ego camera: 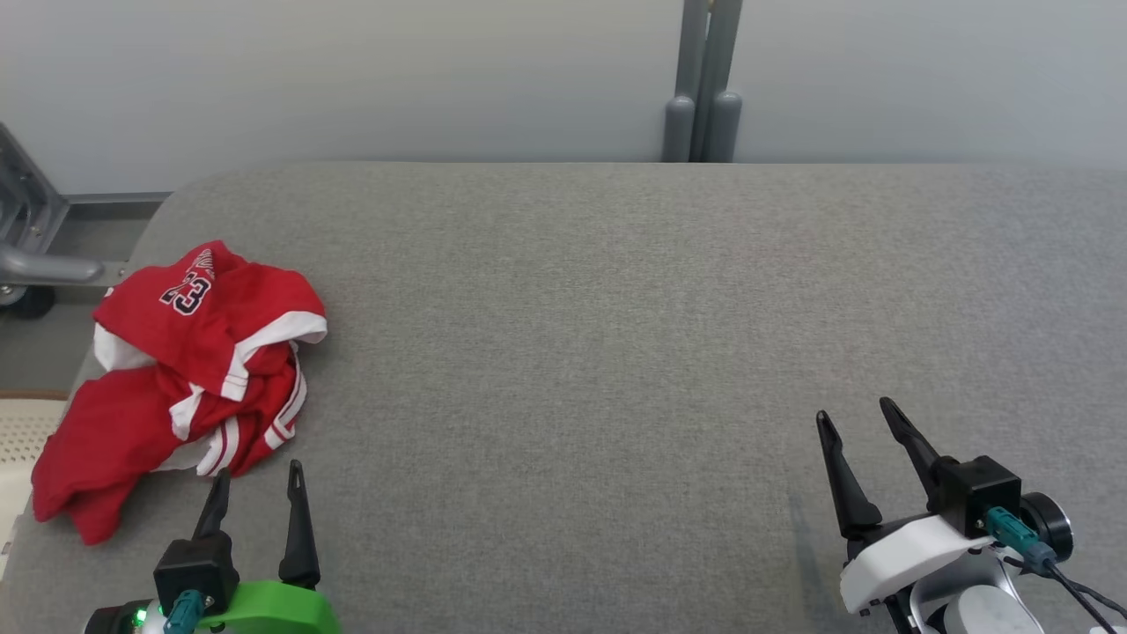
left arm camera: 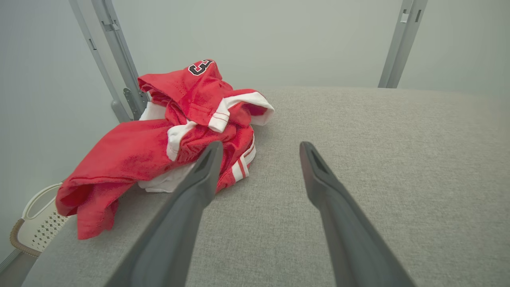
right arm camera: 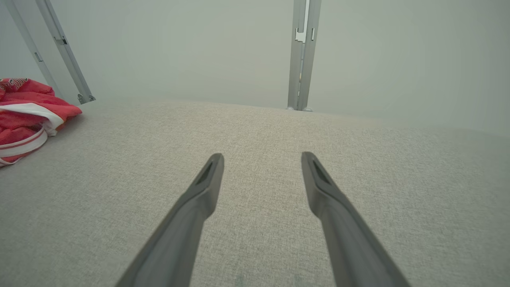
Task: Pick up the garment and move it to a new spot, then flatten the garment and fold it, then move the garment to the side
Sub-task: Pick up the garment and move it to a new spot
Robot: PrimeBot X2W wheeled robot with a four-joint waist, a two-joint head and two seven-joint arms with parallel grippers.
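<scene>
A crumpled red garment (ego camera: 180, 379) with white trim and a number print lies in a heap at the left edge of the grey table (ego camera: 616, 352), part of it drooping over the side. My left gripper (ego camera: 258, 475) stands open just in front of the heap, its left fingertip close to the cloth's near hem. In the left wrist view the garment (left arm camera: 167, 139) sits ahead and to the left of that gripper (left arm camera: 261, 149). My right gripper (ego camera: 852, 416) is open over bare table at the lower right. From the right wrist, this gripper (right arm camera: 262, 159) is empty and the garment (right arm camera: 28, 115) shows far left.
A grey post (ego camera: 703, 84) rises behind the table's far edge against a pale wall. A white perforated basket (left arm camera: 40, 223) stands on the floor beside the table's left edge, with a grey metal frame (ego camera: 31, 238) further back on that side.
</scene>
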